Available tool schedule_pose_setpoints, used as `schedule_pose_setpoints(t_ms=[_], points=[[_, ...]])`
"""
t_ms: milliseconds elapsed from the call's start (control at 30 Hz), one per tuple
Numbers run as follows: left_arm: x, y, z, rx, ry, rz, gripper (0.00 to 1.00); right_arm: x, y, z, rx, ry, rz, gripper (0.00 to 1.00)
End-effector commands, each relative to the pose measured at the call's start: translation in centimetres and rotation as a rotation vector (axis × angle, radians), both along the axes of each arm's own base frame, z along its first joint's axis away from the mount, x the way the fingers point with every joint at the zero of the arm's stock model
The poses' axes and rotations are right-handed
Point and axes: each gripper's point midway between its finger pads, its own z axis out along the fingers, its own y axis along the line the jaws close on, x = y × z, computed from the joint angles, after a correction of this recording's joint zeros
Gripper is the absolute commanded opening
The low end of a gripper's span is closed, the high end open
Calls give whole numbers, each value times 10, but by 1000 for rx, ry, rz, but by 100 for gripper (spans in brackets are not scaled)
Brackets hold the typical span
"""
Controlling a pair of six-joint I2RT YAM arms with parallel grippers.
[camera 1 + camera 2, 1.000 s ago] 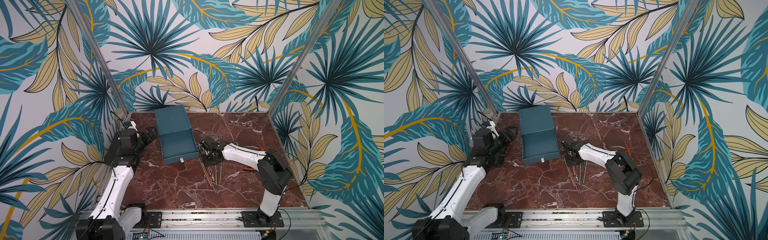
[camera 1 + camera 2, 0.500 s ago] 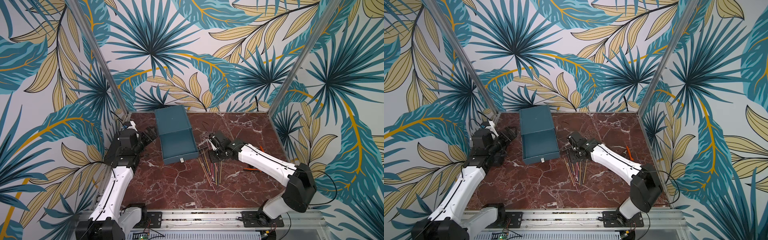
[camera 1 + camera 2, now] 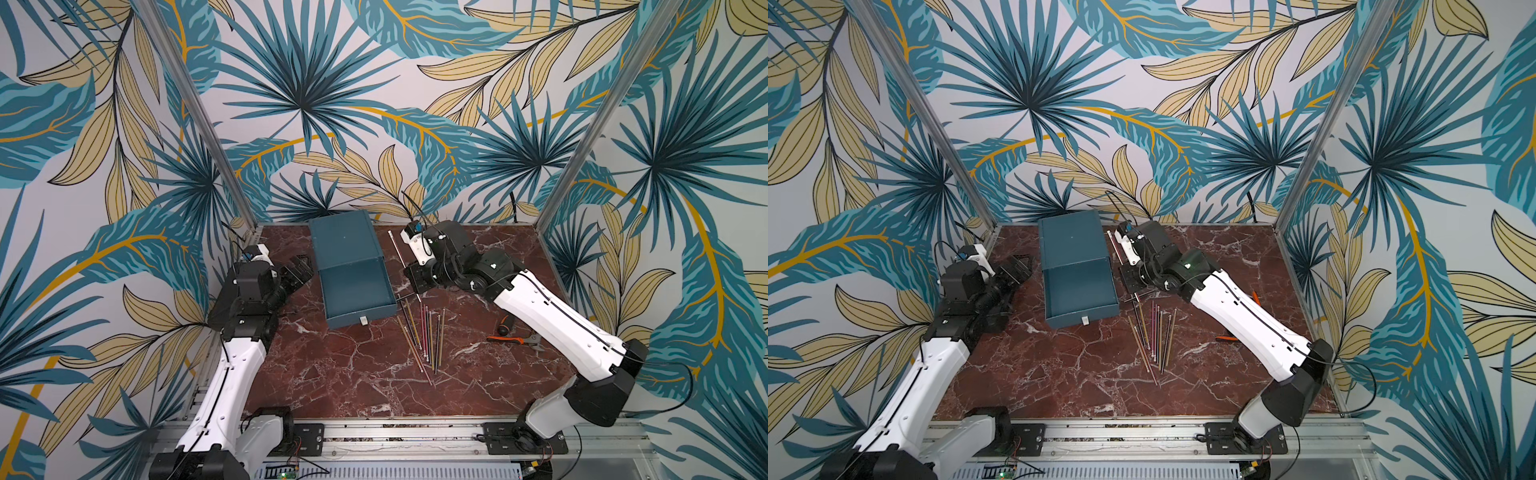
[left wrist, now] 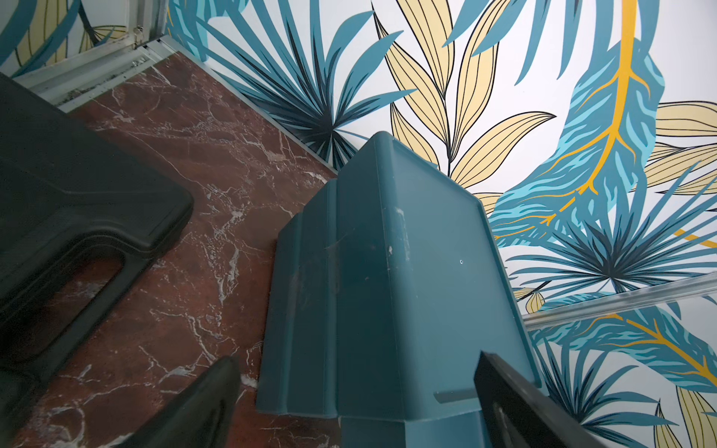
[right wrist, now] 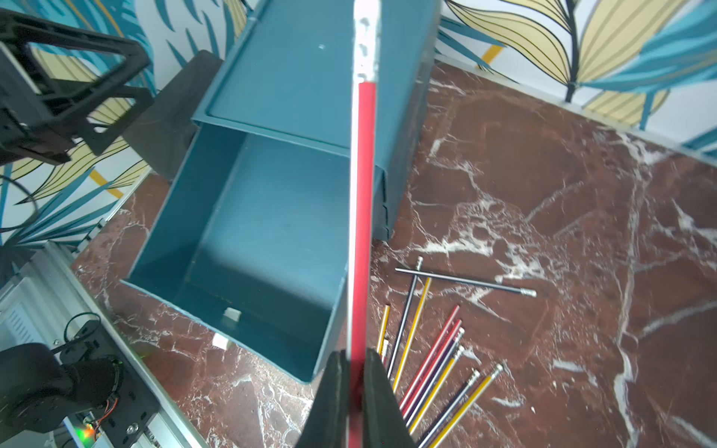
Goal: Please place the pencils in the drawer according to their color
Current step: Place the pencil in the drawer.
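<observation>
Right pincer [image 5: 355, 355] pinching red pencil [image 5: 366, 174], silvery-capped end free; left pincer [image 3: 298, 272] spread.

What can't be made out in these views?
Cabinet: contents below the open drawer, covered by it in both top views.
Red pencil: held end hidden inside the right gripper, right wrist view.
Loose pencils: count unclear; that view's bottom edge cuts some off.
Black case: cropped by left wrist view's edge.
Tool: mostly behind the right arm in a top view.
</observation>
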Motion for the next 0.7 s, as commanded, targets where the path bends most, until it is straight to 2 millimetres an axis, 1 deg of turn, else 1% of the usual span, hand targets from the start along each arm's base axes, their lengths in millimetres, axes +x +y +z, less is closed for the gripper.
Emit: schedule_pose_setpoints(t_ms=[0, 67, 100, 200, 300, 467, 667], points=[[-5, 9, 1, 28, -7, 29, 100, 0, 24, -12, -63, -1, 107, 0], [-6, 10, 2, 32, -12, 33, 100, 7, 34, -12, -74, -17, 127, 0], [-7, 10, 2, 34, -14, 34, 100, -1, 49, -12, -78, -26, 169, 0], [-8, 11, 3, 38, -15, 38, 100, 3, 66, -17, -88, -31, 207, 0], [-10, 13, 3, 47, -15, 49, 100, 5, 80, -25, -101, -24, 237, 0], [-14, 18, 4, 62, -17, 78, 100, 4, 93, -41, -137, -14, 277, 0], [-16, 21, 6, 71, -22, 92, 100, 1, 97, -60, -196, 6, 302, 0]])
